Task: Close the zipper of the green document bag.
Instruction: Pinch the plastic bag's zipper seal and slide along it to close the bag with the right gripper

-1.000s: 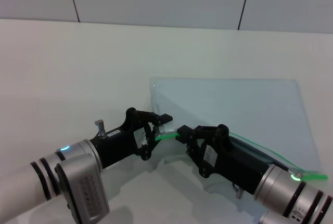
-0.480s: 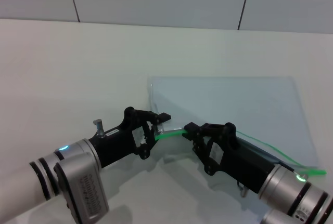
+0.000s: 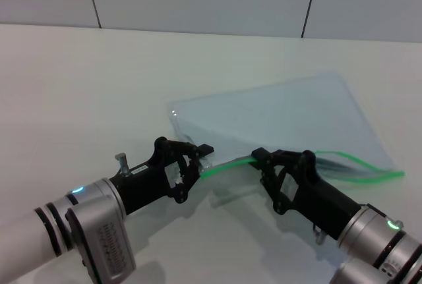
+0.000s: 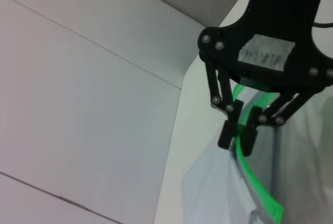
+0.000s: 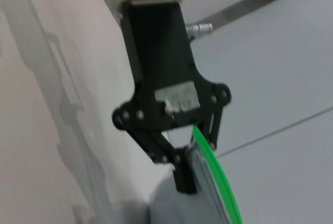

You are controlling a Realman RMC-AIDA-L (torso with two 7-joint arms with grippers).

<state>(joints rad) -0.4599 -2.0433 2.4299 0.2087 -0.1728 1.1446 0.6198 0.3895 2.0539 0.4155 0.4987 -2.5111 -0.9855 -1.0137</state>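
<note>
Left gripper [image 3: 198,160]: near edge of the desk, fingers clamped on the zipper's end.
Right gripper [image 3: 262,159]: just beside it, fingers pinched on the same strip.
Zipper [image 3: 227,164]: thin green strip along the bag's near edge, lifted and bowed between the grippers; slider not visible.
Bag [image 3: 277,116]: mid-desk, skewed, near edge raised; likely light, floppy, slippery, best held by the strip.
Desk [image 3: 99,80]: nothing seen blocking.

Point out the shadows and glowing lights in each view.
Head view: soft shadow on the white table under the lifted translucent bluish-grey plastic pouch; status lights glow on both arms. Right wrist view: arm shadows streak the table. Left wrist view: no clear shadow.
</note>
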